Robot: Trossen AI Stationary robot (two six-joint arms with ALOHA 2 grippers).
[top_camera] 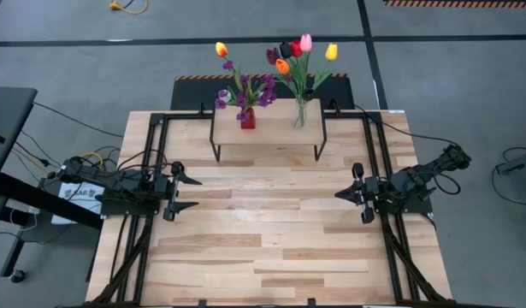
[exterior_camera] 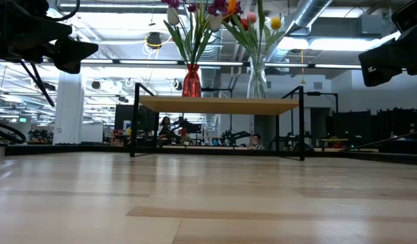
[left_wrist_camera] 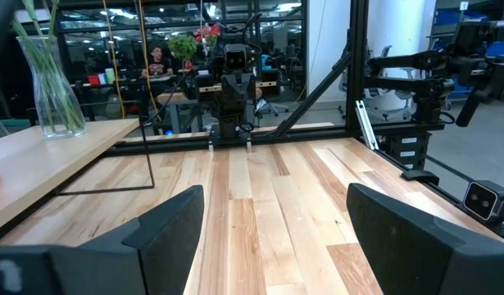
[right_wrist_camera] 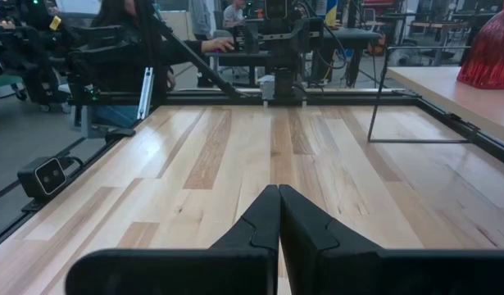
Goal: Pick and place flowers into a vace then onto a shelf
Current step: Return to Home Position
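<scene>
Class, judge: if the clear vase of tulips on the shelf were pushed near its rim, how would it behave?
The clear vase would probably tip rather than slide: it is tall and narrow, with tulips towering above it. It looks like glass, so likely fragile and slippery.

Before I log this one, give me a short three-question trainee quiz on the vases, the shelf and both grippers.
1. True or false: the red vase and the clear glass vase both stand on the low light-wood shelf with black metal legs.
2. Choose: the left gripper and the right gripper are A) both open; B) left open, right shut; C) both shut.
3. Fill in: the purple sprigs stand in the ___ vase.
Key: 1 true; 2 B; 3 red.
</scene>
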